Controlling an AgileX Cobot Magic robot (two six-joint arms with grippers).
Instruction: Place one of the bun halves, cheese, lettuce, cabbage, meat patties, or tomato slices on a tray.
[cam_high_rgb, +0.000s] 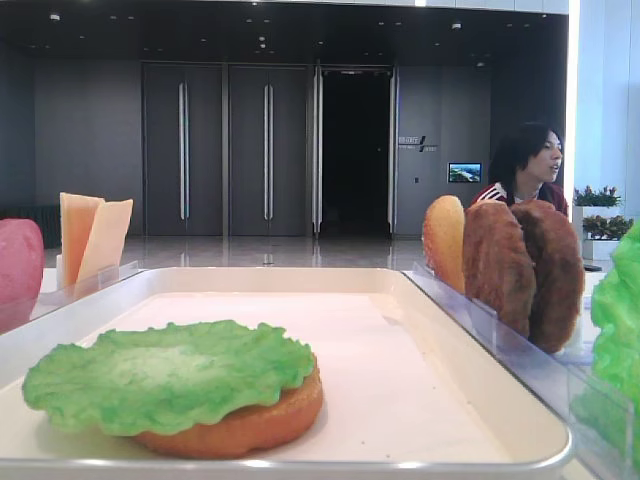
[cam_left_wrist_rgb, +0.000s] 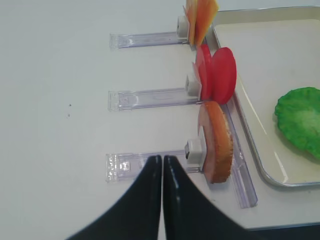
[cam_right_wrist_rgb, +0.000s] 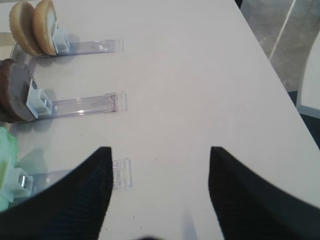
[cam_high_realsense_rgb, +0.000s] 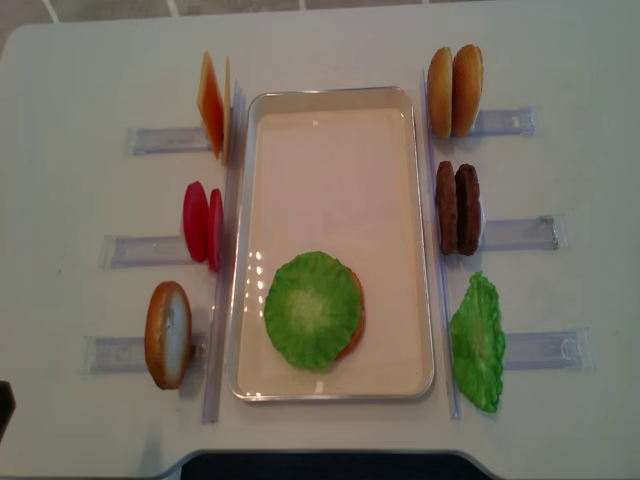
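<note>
The white tray (cam_high_realsense_rgb: 335, 95) lies in the middle of the table. In it, a lettuce leaf (cam_high_realsense_rgb: 312, 308) rests on a bun half (cam_high_realsense_rgb: 356, 325); the low view shows the same lettuce (cam_high_rgb: 170, 372) and bun (cam_high_rgb: 250, 428). Left of the tray stand cheese (cam_high_realsense_rgb: 212, 105), tomato slices (cam_high_realsense_rgb: 203, 225) and a bun half (cam_high_realsense_rgb: 168, 333). Right of it stand two bun halves (cam_high_realsense_rgb: 455, 90), meat patties (cam_high_realsense_rgb: 458, 208) and a green leaf (cam_high_realsense_rgb: 478, 342), lettuce or cabbage, I cannot tell. My left gripper (cam_left_wrist_rgb: 162, 157) is shut and empty, just left of the bun half (cam_left_wrist_rgb: 217, 142). My right gripper (cam_right_wrist_rgb: 160, 150) is open over bare table.
Clear plastic holders (cam_high_realsense_rgb: 150, 250) carry the upright pieces on both sides, with one (cam_right_wrist_rgb: 85, 105) ahead of the right gripper. The table's right edge (cam_right_wrist_rgb: 280, 75) drops to the floor. A person (cam_high_rgb: 530, 165) sits far behind the table.
</note>
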